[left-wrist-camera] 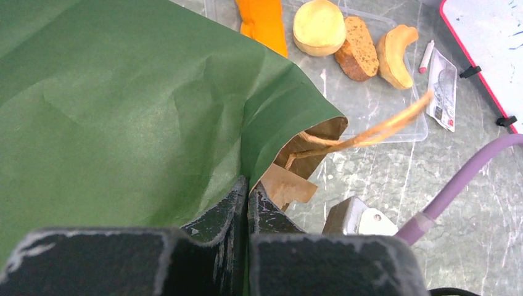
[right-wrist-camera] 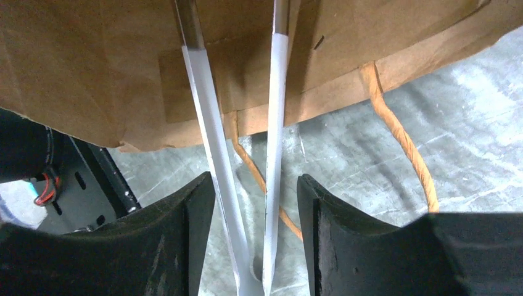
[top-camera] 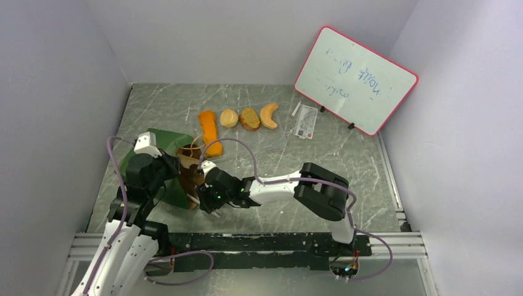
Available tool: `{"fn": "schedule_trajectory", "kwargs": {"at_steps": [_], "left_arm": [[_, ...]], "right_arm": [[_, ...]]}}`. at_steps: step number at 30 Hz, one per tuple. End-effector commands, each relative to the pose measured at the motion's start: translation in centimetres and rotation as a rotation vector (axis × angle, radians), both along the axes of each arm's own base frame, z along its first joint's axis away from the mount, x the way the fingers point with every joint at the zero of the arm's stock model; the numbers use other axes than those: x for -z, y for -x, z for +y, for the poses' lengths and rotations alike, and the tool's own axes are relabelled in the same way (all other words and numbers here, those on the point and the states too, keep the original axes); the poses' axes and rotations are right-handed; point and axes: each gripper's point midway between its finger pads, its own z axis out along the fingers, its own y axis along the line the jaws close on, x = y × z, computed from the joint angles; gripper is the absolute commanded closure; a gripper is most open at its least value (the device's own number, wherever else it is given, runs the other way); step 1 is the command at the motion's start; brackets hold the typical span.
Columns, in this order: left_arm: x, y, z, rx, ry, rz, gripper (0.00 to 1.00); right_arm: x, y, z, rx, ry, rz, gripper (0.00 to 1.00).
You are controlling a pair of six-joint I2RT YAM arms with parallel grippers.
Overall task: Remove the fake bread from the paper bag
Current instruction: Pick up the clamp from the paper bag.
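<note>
The paper bag (top-camera: 161, 161) lies on its side at the left, dark green outside (left-wrist-camera: 123, 111) and brown inside (right-wrist-camera: 92, 61). My left gripper (left-wrist-camera: 248, 188) is shut on the bag's edge by its mouth. My right gripper (right-wrist-camera: 256, 182) grips white tongs (right-wrist-camera: 210, 135), whose two blades reach into the bag's mouth. In the top view this gripper (top-camera: 200, 182) sits right at the opening. Fake bread lies outside on a clear tray (top-camera: 271, 140): an orange loaf (top-camera: 210, 131), a round bun (top-camera: 229, 118), a brown slice (top-camera: 249, 118) and a croissant (top-camera: 269, 115). The bag's inside is visible at its mouth.
A tan cord handle (right-wrist-camera: 401, 142) hangs from the bag's mouth onto the table. A red-framed whiteboard (top-camera: 356, 80) leans at the back right, with a marker (top-camera: 295, 110) and a small packet (top-camera: 306, 121) in front of it. Walls close in on both sides.
</note>
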Motion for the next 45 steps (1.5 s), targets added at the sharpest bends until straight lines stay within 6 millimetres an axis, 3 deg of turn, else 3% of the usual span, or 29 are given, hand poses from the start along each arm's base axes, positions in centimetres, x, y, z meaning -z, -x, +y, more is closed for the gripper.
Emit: {"fn": "schedule_trajectory", "kwargs": {"at_steps": [1,6,10,16,19,25,30,36,45], "left_arm": [[-1.2,0.1,-0.6,0.031,0.017,-0.013,0.93],[-1.0,0.1,-0.8,0.044,0.018,-0.006,0.93],[-1.1,0.1,-0.8,0.039,0.020,-0.013,0.93],[-1.4,0.2,-0.6,0.031,0.021,-0.022,0.93],[-1.6,0.2,-0.6,0.032,0.022,-0.033,0.93],[-2.1,0.3,-1.3,0.083,0.018,-0.042,0.93],[-2.7,0.5,-2.3,0.148,0.030,-0.066,0.93],[-4.0,1.1,-3.9,0.249,0.051,-0.113,0.93],[-5.6,1.9,-4.3,0.296,0.035,-0.166,0.93]], "right_arm": [[-1.8,-1.2,1.3,0.004,-0.078,-0.134,0.46],[-1.2,-1.4,2.2,-0.003,-0.096,-0.145,0.51],[-1.5,-1.6,2.9,-0.005,-0.123,-0.154,0.63],[-2.0,-1.3,2.7,-0.013,-0.146,-0.152,0.70],[-3.3,-1.1,2.3,-0.006,-0.179,-0.155,0.71],[-8.9,-0.9,1.8,-0.002,-0.259,-0.179,0.71],[-12.4,-0.8,2.0,-0.008,-0.294,-0.187,0.71],[-13.8,-1.3,2.5,0.022,-0.291,-0.149,0.71],[-14.7,-0.7,1.3,0.038,-0.261,-0.098,0.71]]}}
